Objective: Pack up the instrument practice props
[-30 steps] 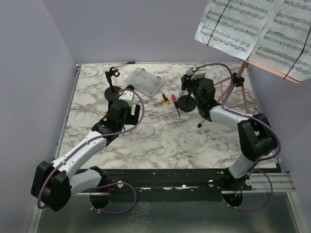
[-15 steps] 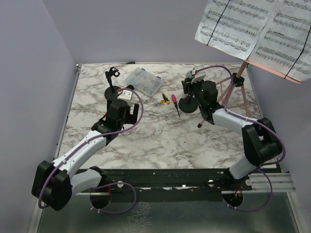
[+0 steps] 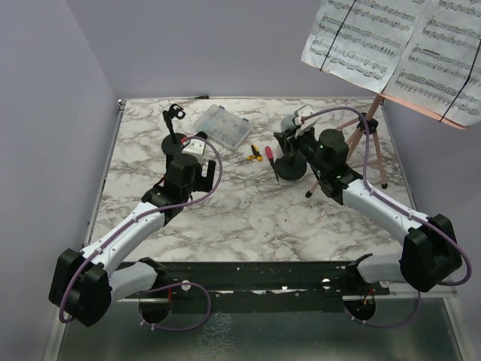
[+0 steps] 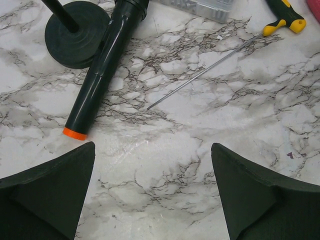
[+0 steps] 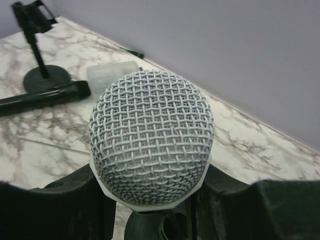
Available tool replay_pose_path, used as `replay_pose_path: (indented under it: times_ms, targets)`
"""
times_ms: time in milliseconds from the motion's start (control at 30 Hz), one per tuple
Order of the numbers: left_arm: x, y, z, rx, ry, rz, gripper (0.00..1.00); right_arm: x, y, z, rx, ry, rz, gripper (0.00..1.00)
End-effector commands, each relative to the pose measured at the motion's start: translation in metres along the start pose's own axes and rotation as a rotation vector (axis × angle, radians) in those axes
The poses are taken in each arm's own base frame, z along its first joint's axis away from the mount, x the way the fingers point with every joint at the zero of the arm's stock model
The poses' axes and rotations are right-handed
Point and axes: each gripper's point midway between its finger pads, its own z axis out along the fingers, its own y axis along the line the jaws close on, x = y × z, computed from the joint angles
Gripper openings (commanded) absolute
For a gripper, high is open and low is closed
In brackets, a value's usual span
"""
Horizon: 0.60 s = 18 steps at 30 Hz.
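My right gripper [image 3: 291, 138] is shut on the grey-headed microphone [image 5: 151, 136], which stands upright above its black round-based holder [image 3: 290, 166]. The fingers [image 5: 75, 200] press both sides just under the mesh head. My left gripper [image 4: 152, 146] is open and empty over bare marble. The black microphone [image 4: 102, 75] with an orange end lies flat just ahead of it, against the second holder's base [image 4: 75, 32]. In the top view that holder [image 3: 174, 128] stands at the back left. White sheet-music pages [image 3: 391, 41] sit on the pink tripod [image 3: 368, 135] at the back right.
A clear plastic compartment box [image 3: 222, 125] lies at the back centre. A yellow screwdriver [image 3: 254, 153] and a red one [image 3: 269, 155] lie between the two holders. The yellow one's long thin shaft [image 4: 205, 72] runs across the marble ahead of my left gripper.
My right arm's elbow has swung out to the right, and its gripper, with the grey-headed microphone, has risen and shifted slightly left. The left arm has hardly moved.
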Motion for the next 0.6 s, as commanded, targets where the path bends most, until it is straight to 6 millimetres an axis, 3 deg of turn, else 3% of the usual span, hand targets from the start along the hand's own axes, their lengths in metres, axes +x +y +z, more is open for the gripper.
replay_pose_path:
  times_ms: [0, 267, 400, 567]
  targets:
    - [-0.005, -0.012, -0.003, 0.053, -0.025, 0.004, 0.99, -0.020, 0.051, -0.007, -0.161, -0.051, 0.014, 0.05]
    - [-0.004, -0.019, -0.003, 0.077, -0.022, 0.012, 0.99, -0.024, 0.130, -0.006, -0.332, -0.081, 0.094, 0.05]
    - [-0.005, -0.020, -0.004, 0.082, -0.023, 0.012, 0.99, -0.014, 0.155, -0.003, -0.403, -0.070, 0.142, 0.05]
    - [-0.007, -0.019, -0.006, 0.083, -0.035, 0.013, 0.99, -0.001, 0.173, -0.001, -0.458, -0.039, 0.147, 0.11]
